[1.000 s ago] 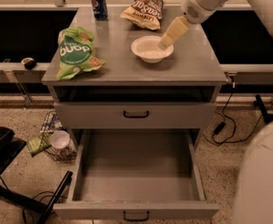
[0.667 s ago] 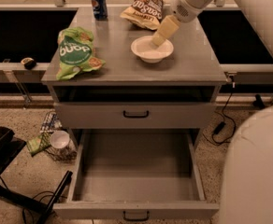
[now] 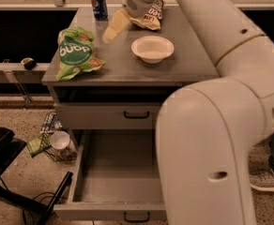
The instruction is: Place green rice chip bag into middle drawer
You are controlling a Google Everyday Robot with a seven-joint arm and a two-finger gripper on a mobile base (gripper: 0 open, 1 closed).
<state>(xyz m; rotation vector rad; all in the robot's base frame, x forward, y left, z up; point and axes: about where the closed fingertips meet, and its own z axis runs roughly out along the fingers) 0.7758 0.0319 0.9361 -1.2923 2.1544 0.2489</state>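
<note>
The green rice chip bag (image 3: 76,53) lies on the left of the grey cabinet top (image 3: 127,67), logo up. My gripper (image 3: 110,31) hangs above the cabinet top, a little to the right of and behind the bag, and does not touch it. The middle drawer (image 3: 118,182) is pulled wide open below and holds nothing that shows. Its front with the black handle (image 3: 137,216) is at the bottom edge. The drawer front above it (image 3: 137,115) is shut. My arm (image 3: 212,125) hides the right part of the open drawer.
A white bowl (image 3: 152,48) sits at the middle of the top. A tan-and-brown chip bag (image 3: 149,15) and a blue can (image 3: 98,3) stand at the back. A wire basket with a cup (image 3: 57,142) lies on the floor at left, by a black stand (image 3: 1,153).
My gripper has moved left, from over the white bowl to a spot near the green bag. The bag, the bowl and the drawer have not moved.
</note>
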